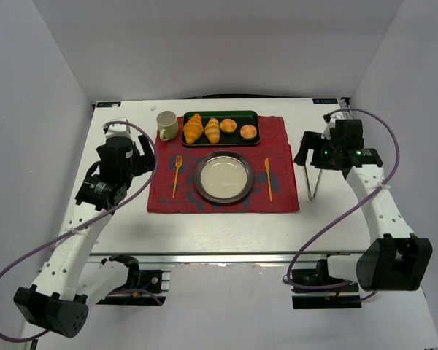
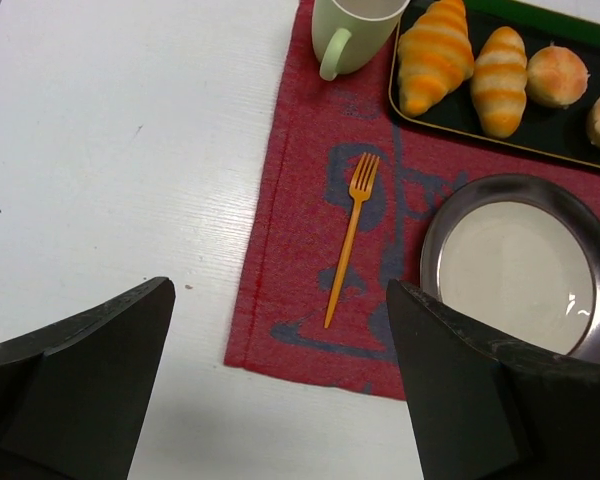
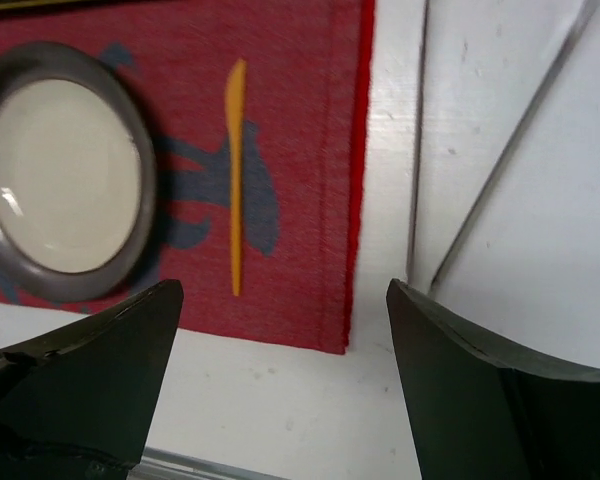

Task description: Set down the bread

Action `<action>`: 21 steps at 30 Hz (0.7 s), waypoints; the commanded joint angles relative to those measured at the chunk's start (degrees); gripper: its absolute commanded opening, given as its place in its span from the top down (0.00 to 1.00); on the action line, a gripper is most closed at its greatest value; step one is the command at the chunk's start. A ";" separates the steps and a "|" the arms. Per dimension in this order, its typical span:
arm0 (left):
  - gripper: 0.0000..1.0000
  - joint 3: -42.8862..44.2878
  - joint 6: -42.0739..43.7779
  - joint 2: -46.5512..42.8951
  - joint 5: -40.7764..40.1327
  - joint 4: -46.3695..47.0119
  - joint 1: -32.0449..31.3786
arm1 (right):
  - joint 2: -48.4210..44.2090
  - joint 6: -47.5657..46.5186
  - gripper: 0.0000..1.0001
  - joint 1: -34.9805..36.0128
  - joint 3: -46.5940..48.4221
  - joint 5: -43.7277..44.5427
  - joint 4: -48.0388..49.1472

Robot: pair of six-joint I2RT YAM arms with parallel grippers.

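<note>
Left of the cloth, left hand (image 1: 136,157): fingers spread wide, nothing between them; hovering over bare tabletop (image 1: 124,219), angled toward the tray, probably the nearer reach.
Mug (image 1: 167,125): upright on the cloth's back left corner, just beside the tray's left wall; worth avoiding on the way in.
Fork (image 1: 177,175): flat on the red cloth (image 1: 281,138), left of the plate, laid as a place setting.
Larger croissant (image 1: 193,127): leftmost in the tray, close against the bread; little finger room on that side.
Bread (image 1: 212,130): lying lengthwise in the tray (image 1: 220,112), second from left, not yet lifted.
Plate (image 1: 198,177): bare, at mid cloth just in front of the tray; likely the drop spot, a short carry forward.
Buns (image 1: 228,125) (image 1: 248,132): right part of the tray; a small gap between the nearer one and the bread.
Knife (image 1: 268,179): flat, right of the plate.
Metal tongs (image 1: 312,182): just off the cloth's right edge, narrowing that approach.
Right hand (image 1: 307,152): fingers fully apart, holding nothing; moving, off the cloth, well apart from the bread.
</note>
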 commanded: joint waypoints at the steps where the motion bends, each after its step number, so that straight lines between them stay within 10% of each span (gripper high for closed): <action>1: 0.02 -0.92 1.73 0.43 0.04 2.09 -0.19 | -1.37 2.06 0.11 0.14 -2.80 6.27 4.80; 3: 0.02 -1.88 1.90 0.52 0.12 2.88 -0.19 | 0.90 0.92 0.18 0.14 -2.54 8.65 3.42; 4: 0.02 -2.24 1.90 0.43 0.30 3.23 -0.19 | 1.61 0.48 0.87 0.14 -2.63 9.53 3.14; 6: 0.02 -3.29 1.55 0.17 0.56 4.46 -0.19 | 2.84 0.04 1.00 0.14 -3.58 12.26 4.70; 8: 0.02 -4.70 1.38 -0.27 1.00 5.08 -0.19 | 3.81 -0.23 0.40 0.14 -5.00 12.97 5.60; 11: 0.02 -5.31 1.29 -0.45 1.18 5.08 -0.19 | 6.97 0.30 0.12 0.14 -5.09 12.79 7.18; 21: 0.02 -5.84 1.02 1.48 3.02 6.67 -0.19 | 16.55 -0.58 0.11 0.14 -7.72 21.12 13.42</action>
